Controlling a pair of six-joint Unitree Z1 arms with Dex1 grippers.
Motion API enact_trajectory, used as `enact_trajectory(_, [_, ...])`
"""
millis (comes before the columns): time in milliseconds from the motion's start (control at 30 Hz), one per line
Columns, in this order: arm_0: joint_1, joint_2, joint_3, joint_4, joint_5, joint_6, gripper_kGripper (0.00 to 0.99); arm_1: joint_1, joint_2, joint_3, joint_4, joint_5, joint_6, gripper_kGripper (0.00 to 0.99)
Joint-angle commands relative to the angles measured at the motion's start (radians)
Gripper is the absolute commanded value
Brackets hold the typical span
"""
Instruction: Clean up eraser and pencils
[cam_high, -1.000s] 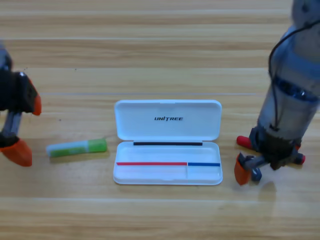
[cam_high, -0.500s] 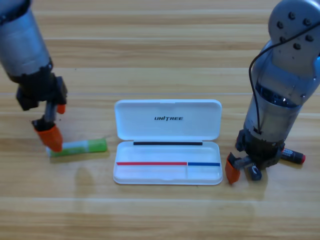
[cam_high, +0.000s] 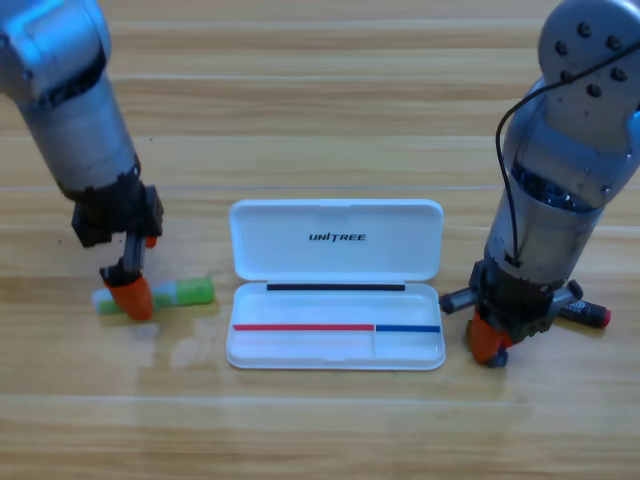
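A pale whitish-green pencil with a bright green end lies flat to the left of the white case. My left gripper points down on its left part, one orange tip in front of the tube. At the case's right, my right gripper points down at the table, close to the tray's right end. The black marker with a red end sticks out to the right from behind that arm, and the rest of it is covered. The eraser is hidden.
The white case lies open in the middle, lid up toward the back and shallow tray toward the front. Both grey arms stand tall over the table, one on each side of the case.
My left gripper has moved right and down along the green pencil. The right gripper has shifted a little to the left, with its orange tip now tucked under the wrist.
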Motion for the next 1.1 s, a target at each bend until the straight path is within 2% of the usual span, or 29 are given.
enact_trajectory(33, [0.016,0.039,0.069,-0.06,0.014,0.012,0.989,-0.041,0.067,0.059,-0.012,0.041,-0.016,0.0])
enact_trajectory(200, [0.016,0.034,0.107,-0.099,0.018,0.012,0.988,-0.042,0.007,0.079,0.035,0.067,-0.083,0.0])
enact_trajectory(367, [0.015,0.033,0.144,-0.144,0.02,0.015,0.988,-0.041,-0.122,0.056,0.17,0.076,-0.441,0.0])
enact_trajectory(533, [0.009,0.036,0.155,-0.164,0.022,0.017,0.974,-0.027,-0.191,0.025,0.259,0.101,-0.77,0.0])
enact_trajectory(733, [0.001,0.039,0.161,-0.184,0.034,0.012,0.927,0.025,-0.119,-0.066,0.27,0.096,-0.953,0.0])
enact_trajectory(1100, [-0.013,0.046,0.187,-0.228,0.049,0.007,0.778,0.081,0.076,-0.265,0.268,0.102,-1.063,0.0])
